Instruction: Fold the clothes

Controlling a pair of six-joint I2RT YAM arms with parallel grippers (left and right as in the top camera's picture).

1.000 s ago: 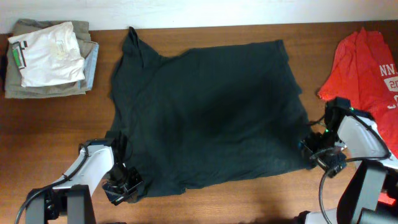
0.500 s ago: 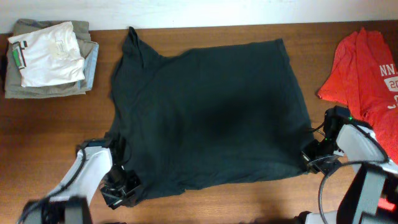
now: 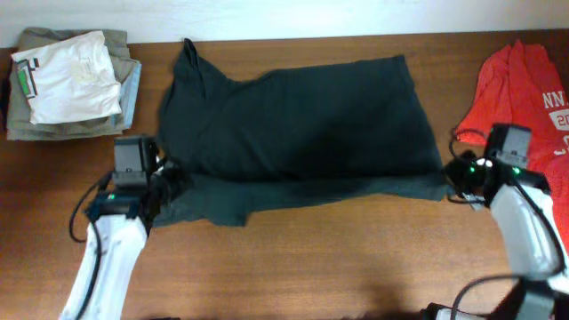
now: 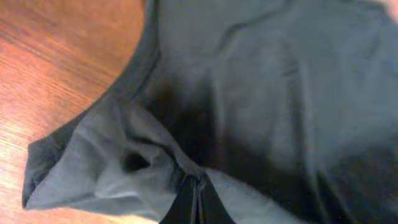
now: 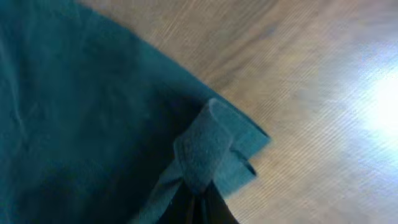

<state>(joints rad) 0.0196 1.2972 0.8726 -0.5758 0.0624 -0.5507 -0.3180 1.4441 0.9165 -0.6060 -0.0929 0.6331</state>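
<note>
My left hand (image 3: 171, 185) is clenched on the black T-shirt (image 3: 302, 124), gripping a bunched corner of its hem. On the left wrist camera the dark fingertips (image 4: 186, 210) are pressed together. Cloth puckers out from between them, and a rumpled flap spreads to one side over the bare wood of the worktop (image 3: 338, 267).

My right hand (image 3: 451, 185) is clenched on the opposite hem corner. On its wrist camera a small folded tab of fabric stands just ahead of the closed fingertips (image 5: 186, 211).

The shirt lies between the two hands and stretches away from both toward the far edge of the worktop. One corner points toward the far edge beyond the left hand. A strip of hem runs from hand to hand over the body of the shirt. The side facing up is plain dark.

A red T-shirt (image 3: 516, 98) lies outboard of the right hand, apart from it. I read white letters "NN" on it and "20" beneath, both cut off by the frame edge.

Beyond and outboard of the left hand sits a pile of folded garments (image 3: 67, 124), with a white garment (image 3: 76, 76) on top. That garment carries a small green-and-dark label (image 3: 27, 80), too small to read.
</note>
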